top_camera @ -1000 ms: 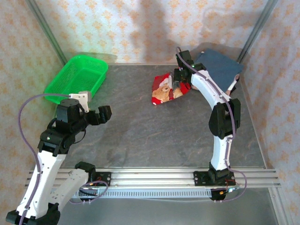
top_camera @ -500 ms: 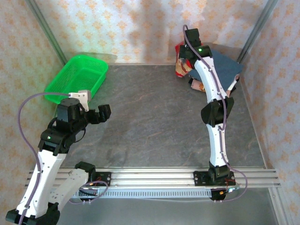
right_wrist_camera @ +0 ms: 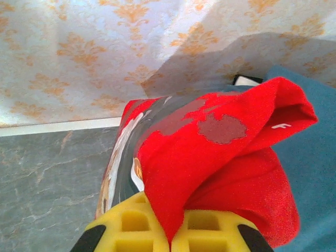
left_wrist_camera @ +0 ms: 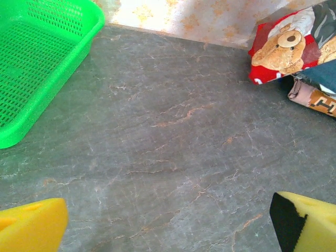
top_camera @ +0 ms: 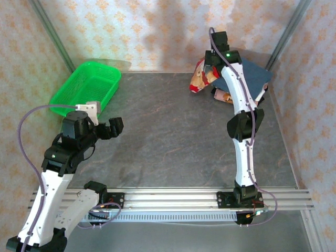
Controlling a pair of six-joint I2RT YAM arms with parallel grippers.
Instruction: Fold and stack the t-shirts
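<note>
at the bench's [top_camera: 168,136] far right corner lies the folded slate-blue t-shirt [top_camera: 252,77]. the red t-shirt [right_wrist_camera: 226,157] dangles just beside it, pinched in the closed right gripper [right_wrist_camera: 169,231]. held by one edge, its fold may sag open or land askew on the stack. the green basket [top_camera: 86,86] looks empty. the left gripper [left_wrist_camera: 168,226] gapes wide, holding nothing.

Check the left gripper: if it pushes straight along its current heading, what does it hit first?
Probably the bare tabletop: the open left gripper tilts down at grey surface between the green mesh basket and the red teddy-bear t-shirt, both off to the sides. Depth is unclear.
</note>
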